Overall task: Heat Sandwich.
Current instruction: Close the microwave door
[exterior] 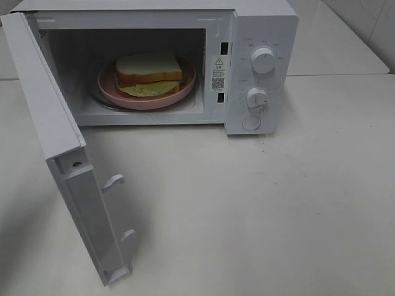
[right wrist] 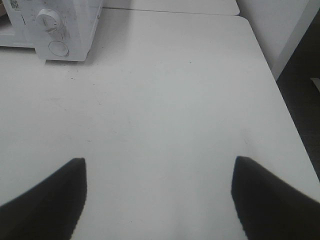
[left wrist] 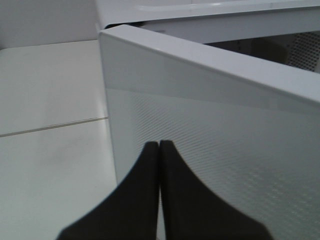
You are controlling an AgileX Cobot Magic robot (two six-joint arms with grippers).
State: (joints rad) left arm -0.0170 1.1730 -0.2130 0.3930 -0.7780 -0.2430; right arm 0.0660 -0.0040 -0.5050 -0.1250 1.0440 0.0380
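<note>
left gripper (left wrist: 159,143) closed, empty, near microwave door (left wrist: 225,135); right gripper (right wrist: 159,159) wide, empty.

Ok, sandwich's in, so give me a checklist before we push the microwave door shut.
1. Sandwich sits on the pink plate inside the microwave: ok.
2. Plate fully behind the cavity's front edge: ok.
3. Door closed: not ok, it stands wide open.
4. Table in the door's sweep free of objects: ok.
5. Left gripper, jaws shut, facing the door's outer face; touching it: cannot tell.
6. Right gripper, jaws open and empty, over the table away from the door: ok.
</note>
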